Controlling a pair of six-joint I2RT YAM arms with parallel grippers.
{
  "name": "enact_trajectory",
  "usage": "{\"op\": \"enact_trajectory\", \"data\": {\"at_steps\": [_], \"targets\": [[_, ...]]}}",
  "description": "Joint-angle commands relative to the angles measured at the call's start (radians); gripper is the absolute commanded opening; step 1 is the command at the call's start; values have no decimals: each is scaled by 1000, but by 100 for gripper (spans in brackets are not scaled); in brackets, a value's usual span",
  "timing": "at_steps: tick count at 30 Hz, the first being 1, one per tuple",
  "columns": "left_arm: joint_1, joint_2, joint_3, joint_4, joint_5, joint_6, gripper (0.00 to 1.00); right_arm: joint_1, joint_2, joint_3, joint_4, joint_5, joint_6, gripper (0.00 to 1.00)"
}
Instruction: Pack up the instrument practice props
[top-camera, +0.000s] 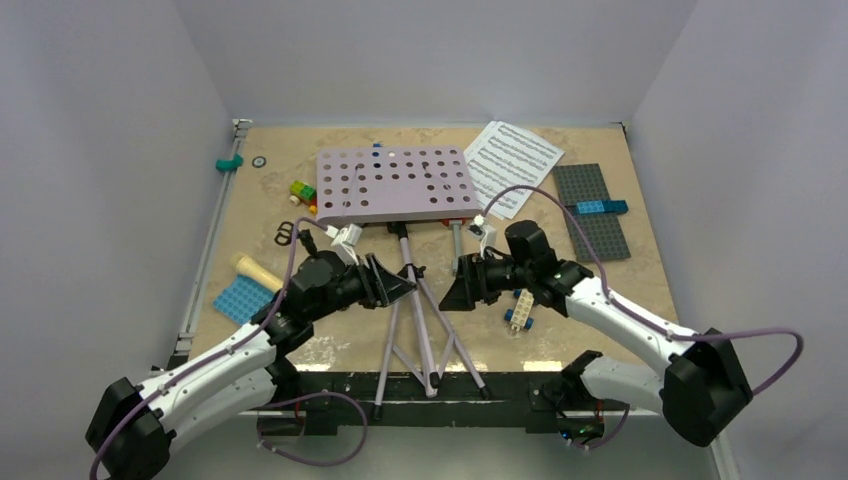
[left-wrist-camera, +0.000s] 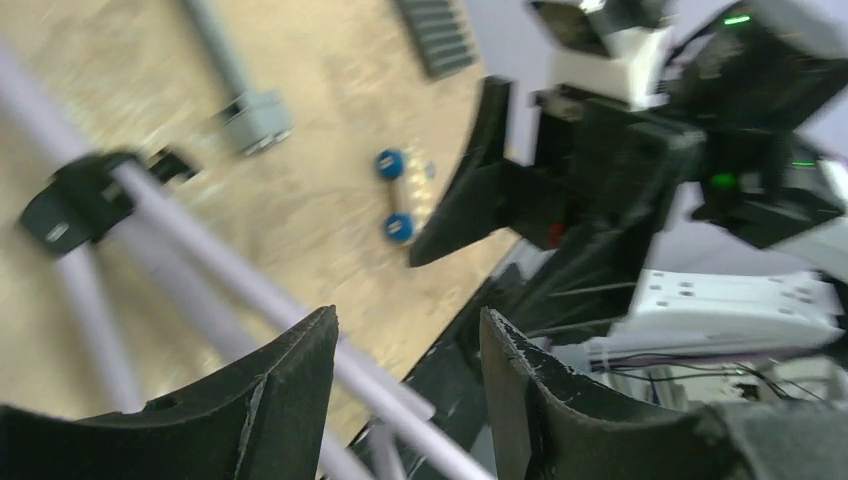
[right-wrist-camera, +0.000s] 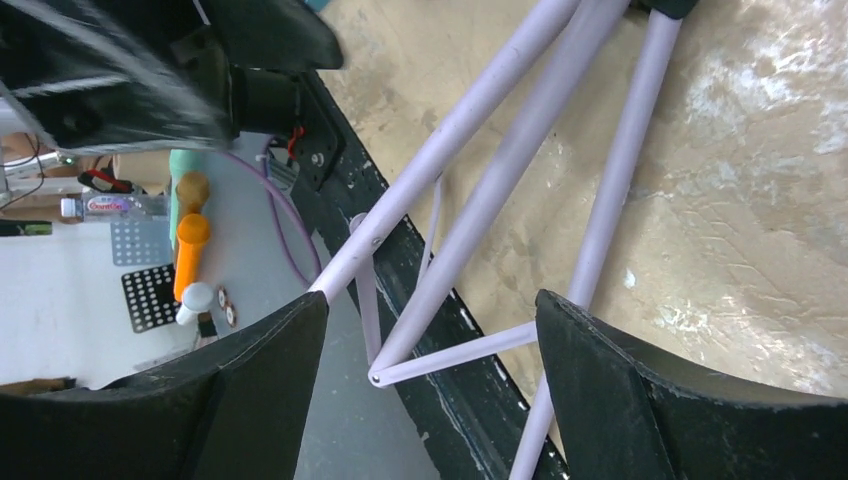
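Observation:
The lilac perforated music stand (top-camera: 390, 185) lies flat mid-table, its tripod legs (top-camera: 425, 330) reaching past the near edge. My left gripper (top-camera: 405, 285) and right gripper (top-camera: 450, 292) are both open and face each other on either side of the legs. In the left wrist view a lilac leg (left-wrist-camera: 200, 250) runs between the open fingers of my left gripper (left-wrist-camera: 410, 340). In the right wrist view the legs (right-wrist-camera: 500, 170) lie beyond the open right gripper (right-wrist-camera: 430, 320). White sheet-music pages (top-camera: 510, 165) lie at the back right. The cream-yellow microphone (top-camera: 255, 270) lies at the left. I see no black mic stand.
A blue studded plate (top-camera: 238, 298) lies by the microphone. A grey plate (top-camera: 592, 215) with a blue brick (top-camera: 600, 207) is at the right. Coloured bricks (top-camera: 303, 190), black loops (top-camera: 285, 233), a teal piece (top-camera: 230, 160) and a wheeled brick toy (top-camera: 520, 310) lie around.

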Motion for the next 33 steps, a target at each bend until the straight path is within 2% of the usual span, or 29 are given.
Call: {"op": "enact_trajectory", "data": {"at_steps": [1,8,11,15,20,22,27,30,33], "targets": [[-14,43,-5,-234,-113,16,60,66,75,106,-61,15,-11,81],[-48,2,-15,-391,-207,-6,67,146,171,165,-55,49,8,83],[-51,7,-19,-420,-212,4,66,169,211,192,-63,28,1,79],[-103,101,1,-436,-243,9,63,202,244,212,-113,25,-33,71],[-202,223,17,-394,-312,-20,61,233,237,184,-127,37,-40,69],[-210,257,10,-366,-311,-31,60,248,252,182,-130,46,-40,64],[-215,289,-3,-345,-328,-34,52,261,269,155,-103,69,-32,39],[-216,301,-18,-305,-326,-22,41,264,261,126,-91,89,-35,25],[-215,328,-41,-199,-307,-9,30,267,260,86,-66,83,-26,20]]}}
